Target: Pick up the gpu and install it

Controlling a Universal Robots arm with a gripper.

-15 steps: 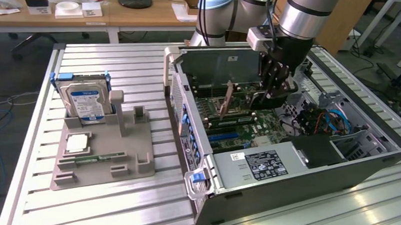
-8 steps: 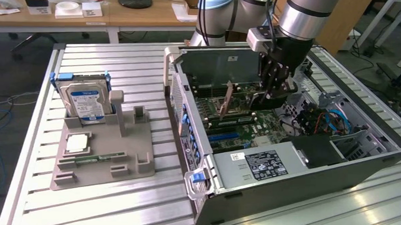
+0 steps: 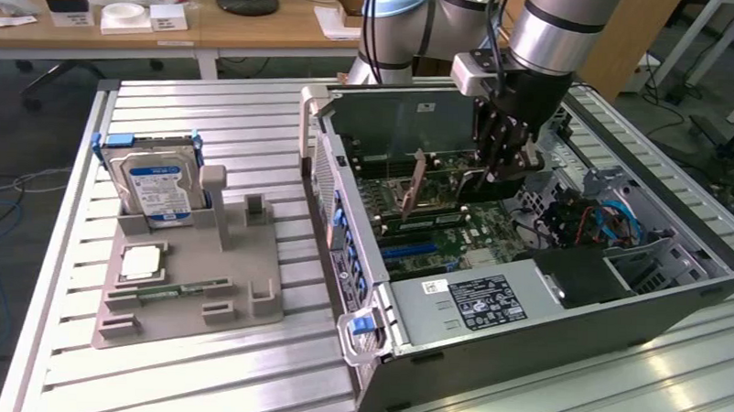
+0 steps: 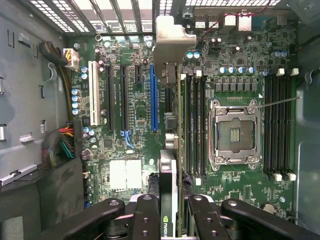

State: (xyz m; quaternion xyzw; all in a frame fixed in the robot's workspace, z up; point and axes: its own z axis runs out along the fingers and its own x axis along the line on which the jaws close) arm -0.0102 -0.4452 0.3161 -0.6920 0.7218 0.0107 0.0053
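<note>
End effector (image 4: 170,206) grips the gpu (image 4: 168,170) bearing an NVIDIA logo.

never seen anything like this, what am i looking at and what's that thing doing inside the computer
This is a robot arm with a two-fingered gripper at its tip. It is working over an open computer case that lies on a slatted metal table. The exterior view comes from a camera off the arm. The wrist view comes from a camera on the arm's wrist, looking past the fingers at the circuit board inside the case. The gripper is shut on a graphics card, seen edge-on over that board. Toward the exterior view's left, a grey holder carries an upright hard drive, a square chip and a memory stick.
</note>
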